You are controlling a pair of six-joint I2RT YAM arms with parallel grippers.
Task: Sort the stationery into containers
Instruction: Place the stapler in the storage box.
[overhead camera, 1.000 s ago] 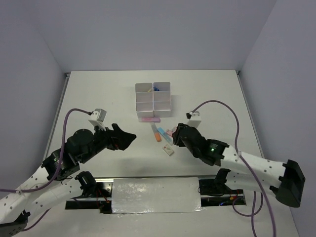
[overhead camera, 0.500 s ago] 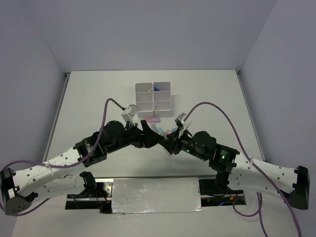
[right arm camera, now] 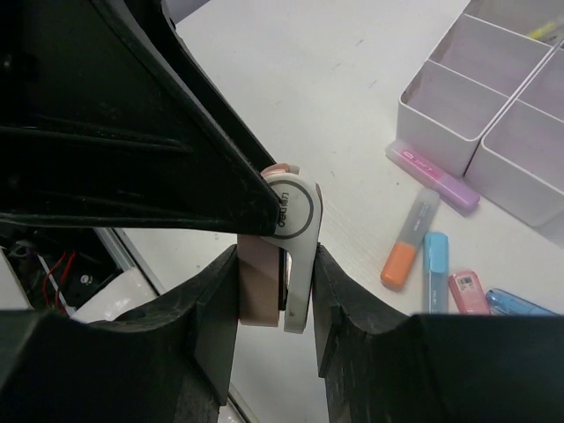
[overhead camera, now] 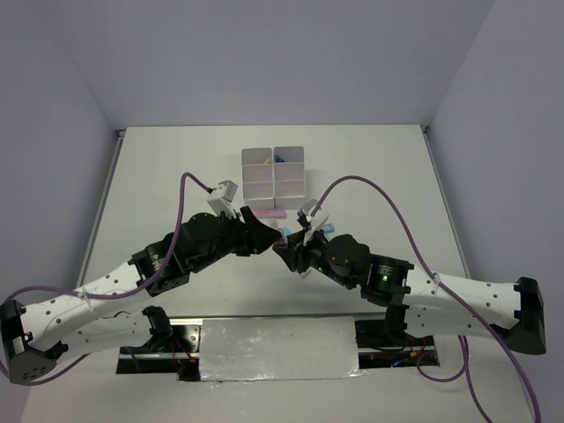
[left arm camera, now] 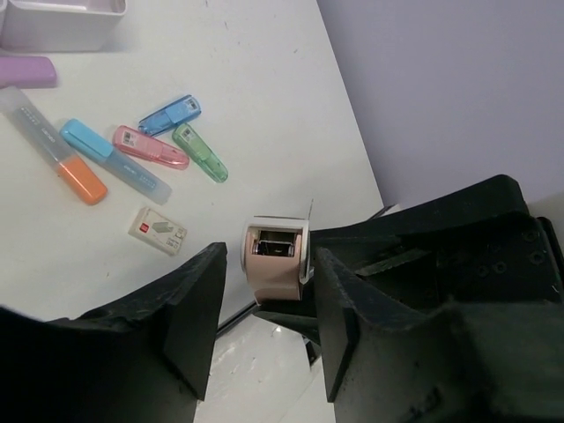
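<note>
My right gripper (right arm camera: 275,264) is shut on a tan-pink and white stationery piece (right arm camera: 280,256), held above the table near its front middle. My left gripper (left arm camera: 269,257) stands open around the same piece (left arm camera: 278,264), with a gap showing on each side. In the top view the two grippers, left (overhead camera: 264,236) and right (overhead camera: 286,251), meet tip to tip. The containers (overhead camera: 274,181) stand behind them, a white block of square compartments (right arm camera: 493,132). Loose stationery lies on the table: an orange marker (left arm camera: 53,150), a blue one (left arm camera: 115,160), a pink piece (left arm camera: 150,147) and a green one (left arm camera: 200,152).
A purple marker (right arm camera: 432,172) lies against the containers' near wall. A small white eraser (left arm camera: 158,231) and a blue piece (left arm camera: 170,115) lie by the other markers. Something yellow and blue shows in a far compartment (overhead camera: 278,159). The table's near edge (overhead camera: 278,317) runs below the arms.
Both arms swung in toward the table's middle. The left gripper came around the piece held by the right gripper, and its jaws have narrowed.
</note>
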